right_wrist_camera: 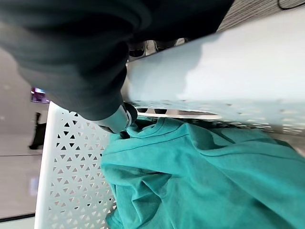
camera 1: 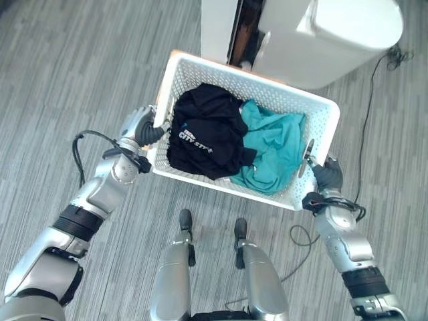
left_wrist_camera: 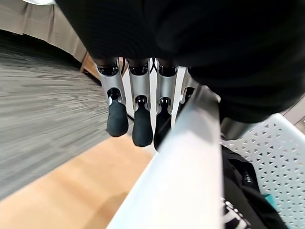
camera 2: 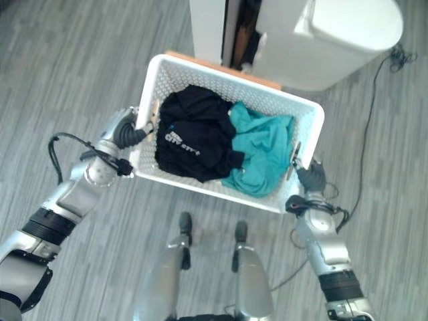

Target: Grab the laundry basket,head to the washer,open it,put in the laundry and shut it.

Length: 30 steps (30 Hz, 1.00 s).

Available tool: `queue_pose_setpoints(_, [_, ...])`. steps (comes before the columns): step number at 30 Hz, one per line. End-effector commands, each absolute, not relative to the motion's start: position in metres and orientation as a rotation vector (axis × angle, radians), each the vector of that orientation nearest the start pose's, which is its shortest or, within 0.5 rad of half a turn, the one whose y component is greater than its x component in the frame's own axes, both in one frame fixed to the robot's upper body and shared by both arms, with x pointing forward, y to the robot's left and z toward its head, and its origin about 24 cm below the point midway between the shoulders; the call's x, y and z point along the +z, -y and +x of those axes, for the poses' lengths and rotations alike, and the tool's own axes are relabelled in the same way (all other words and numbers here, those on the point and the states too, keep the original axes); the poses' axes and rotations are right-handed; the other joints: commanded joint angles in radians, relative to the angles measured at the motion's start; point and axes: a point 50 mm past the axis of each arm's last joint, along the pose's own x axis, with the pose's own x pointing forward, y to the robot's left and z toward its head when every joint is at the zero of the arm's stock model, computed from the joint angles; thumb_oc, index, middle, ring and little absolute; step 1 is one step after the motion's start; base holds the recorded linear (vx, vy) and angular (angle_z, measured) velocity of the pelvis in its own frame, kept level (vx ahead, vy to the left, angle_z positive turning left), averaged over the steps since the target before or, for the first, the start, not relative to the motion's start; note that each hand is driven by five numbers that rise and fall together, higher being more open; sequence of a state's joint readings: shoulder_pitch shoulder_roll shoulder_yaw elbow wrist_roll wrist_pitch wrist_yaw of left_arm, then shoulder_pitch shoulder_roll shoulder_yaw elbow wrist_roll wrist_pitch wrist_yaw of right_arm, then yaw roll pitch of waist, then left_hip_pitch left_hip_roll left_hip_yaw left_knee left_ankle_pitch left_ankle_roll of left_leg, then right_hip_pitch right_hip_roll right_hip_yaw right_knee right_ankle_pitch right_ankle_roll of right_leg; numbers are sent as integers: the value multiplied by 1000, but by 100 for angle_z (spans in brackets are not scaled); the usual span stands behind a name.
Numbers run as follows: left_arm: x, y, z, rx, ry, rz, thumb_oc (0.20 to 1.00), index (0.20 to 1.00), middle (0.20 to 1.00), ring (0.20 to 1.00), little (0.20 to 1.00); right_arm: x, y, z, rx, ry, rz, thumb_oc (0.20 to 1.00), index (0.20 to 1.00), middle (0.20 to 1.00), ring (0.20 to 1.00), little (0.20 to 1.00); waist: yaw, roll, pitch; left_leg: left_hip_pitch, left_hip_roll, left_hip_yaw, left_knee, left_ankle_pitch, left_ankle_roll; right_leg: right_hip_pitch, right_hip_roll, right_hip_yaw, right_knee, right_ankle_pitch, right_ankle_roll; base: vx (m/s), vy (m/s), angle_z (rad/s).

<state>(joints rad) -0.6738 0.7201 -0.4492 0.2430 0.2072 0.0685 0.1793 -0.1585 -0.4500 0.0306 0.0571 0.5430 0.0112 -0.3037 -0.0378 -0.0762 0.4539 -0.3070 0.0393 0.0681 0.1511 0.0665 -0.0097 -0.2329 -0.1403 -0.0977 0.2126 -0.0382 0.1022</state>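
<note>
left hand [camera 1: 146, 127]: clamped on the left end rim of the basket [camera 1: 200, 77]; fingers [left_wrist_camera: 143, 129] curled down the outer side of the rim in the left wrist view, thumb on the inner side.
right hand [camera 1: 326, 172]: clamped on the right end rim; thumb tucked inside the wall beside the teal cloth in the right wrist view, fingers over the rim's outer side.
basket: one, white, perforated walls, held up between both hands above the floor [camera 1: 60, 73], tilted, left end farther forward than the right.
black garment [camera 1: 204, 130]: one, with white print, heaped in the basket's left half, close to the left hand.
teal garment [camera 1: 273, 150]: one, crumpled in the right half, touching the black one, reaching the wall by the right hand.
toilet [camera 1: 321, 37]: one, white, just beyond the basket's far rim.
gap [camera 1: 242, 30]: dark opening between a white panel and the toilet, above the far rim.
cable [camera 1: 366, 114]: one, black, on the floor right of the basket, running up beside the toilet.
</note>
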Motion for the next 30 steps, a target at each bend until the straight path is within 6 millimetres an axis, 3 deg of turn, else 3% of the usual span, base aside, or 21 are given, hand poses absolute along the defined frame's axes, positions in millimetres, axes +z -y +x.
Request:
queue_pose_setpoints(1, [179,-149,349,-156,466,958,200,200,200,200,200,102,260,273,-224,127,34,200,200,200,200,200,-22,39,-220,71,52,-52,-4,-118,-20,30,-88,-32,47,0,65,43,72,2])
queue_pose_setpoints(4, [165,-133,355,-208,400,873,200,200,200,200,200,86,287,255,-285,29,-48,200,200,200,200,200,-47,43,-279,154,32,-35,-39,-129,-6,102,-98,-20,5,42,80,52,101,-1])
queue_pose_setpoints(8, [157,-118,358,-253,367,840,200,200,200,200,200,84,303,245,-326,-8,-96,200,200,200,200,200,-70,49,-310,205,2,-13,-66,-135,13,144,-123,0,-37,94,98,11,126,-8])
queue_pose_setpoints(11, [159,-115,363,-256,354,838,200,200,200,200,200,90,308,245,-350,6,-116,200,200,200,200,200,-85,58,-318,235,-20,49,-85,-153,30,133,-165,49,-116,234,145,-169,144,-48])
queue_pose_setpoints(12, [168,-119,363,-243,376,847,200,200,200,200,200,92,307,244,-356,18,-119,200,200,200,200,200,-84,70,-304,248,-8,105,-80,-164,37,106,-192,-3,-129,266,143,-330,153,-100])
queue_pose_setpoints(14, [176,-130,365,-211,385,857,200,200,200,200,200,90,306,242,-353,11,-116,200,200,200,200,200,-75,80,-296,249,1,161,-74,-165,46,113,-180,-65,-89,182,130,-241,111,-159])
queue_pose_setpoints(15, [176,-130,365,-211,384,857,200,200,200,200,200,90,305,242,-353,11,-115,200,200,200,200,200,-73,79,-294,252,2,163,-73,-166,45,112,-180,-63,-85,179,129,-160,47,-175])
queue_pose_setpoints(16, [179,-134,366,-195,384,865,200,200,200,200,200,85,304,241,-350,-5,-113,200,200,200,200,200,-61,84,-300,252,12,194,-73,-159,49,128,-173,-108,-39,134,120,-173,47,-122])
queue_pose_setpoints(17, [182,-142,367,-175,370,877,200,200,200,200,200,76,303,238,-345,-42,-102,200,200,200,200,200,-41,89,-313,266,22,226,-80,-165,55,165,-164,-155,81,48,111,-172,43,-82])
queue_pose_setpoints(19, [182,-151,368,-154,347,884,200,200,200,200,200,67,301,239,-329,-90,-101,200,200,200,200,200,-18,81,-330,265,21,265,-90,-156,58,201,-156,-181,147,-5,97,-229,-48,-103])
queue_pose_setpoints(24, [185,-176,368,-88,306,903,200,200,200,200,200,62,300,243,-296,-138,-129,200,200,200,200,200,42,48,-361,244,31,347,-123,-94,31,297,-146,-217,72,-11,104,-272,-218,-99])
queue_pose_setpoints(25, [187,-197,367,-25,284,911,200,200,200,200,200,62,296,251,-258,-149,-142,200,200,200,200,200,86,37,-370,232,98,413,-141,-34,-16,336,-132,-305,-30,-40,89,-288,-484,-140])
queue_pose_setpoints(27, [184,-208,365,-7,260,907,200,200,200,200,200,62,297,251,-252,-154,-146,200,200,200,200,200,90,32,-371,228,152,438,-146,16,-49,352,-81,-308,-88,-92,69,-222,-467,-133])
queue_pose_setpoints(30, [178,-217,363,3,224,912,200,200,200,200,200,61,298,249,-242,-162,-146,200,200,200,200,200,84,37,-368,234,203,440,-165,72,-85,354,-22,-287,-122,-111,44,-94,-345,-69])
